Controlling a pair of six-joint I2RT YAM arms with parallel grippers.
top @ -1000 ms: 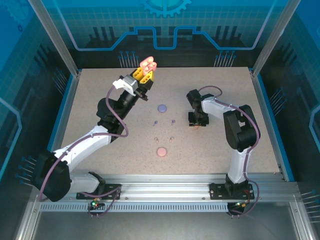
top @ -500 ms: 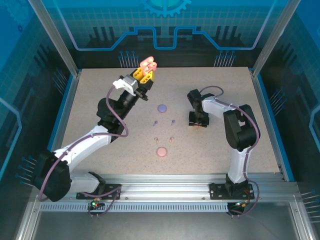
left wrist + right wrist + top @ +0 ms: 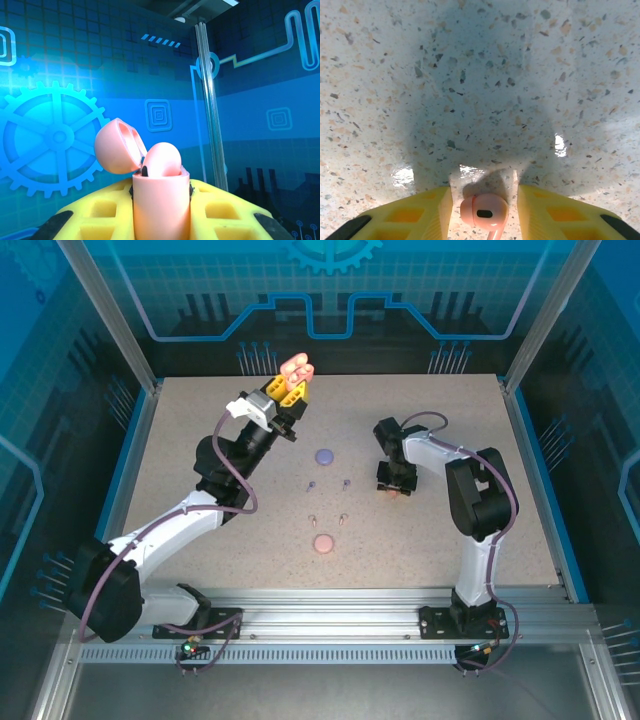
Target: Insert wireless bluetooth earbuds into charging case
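Note:
My left gripper point(image 3: 290, 390) is raised at the back of the table, shut on a salmon-orange charging case point(image 3: 161, 205) between its yellow fingers point(image 3: 95, 212). The case's lid point(image 3: 117, 145) is flipped open, and one salmon earbud point(image 3: 162, 160) sits in the case. My right gripper point(image 3: 393, 484) is down on the tabletop, open. A loose salmon earbud point(image 3: 482, 211) lies between its yellow fingers point(image 3: 427, 215) with a small gap on each side. Two purple earbuds point(image 3: 311, 484) and two pink earbuds point(image 3: 312, 520) lie at the table's centre.
A closed purple case point(image 3: 324, 455) rests above the purple earbuds, and a closed pink case point(image 3: 323, 543) lies below the pink ones. The speckled tabletop point(image 3: 200, 440) is fenced by metal posts and blue panels.
The right wrist has shifted very slightly over the salmon earbud. The left arm and its case have not moved.

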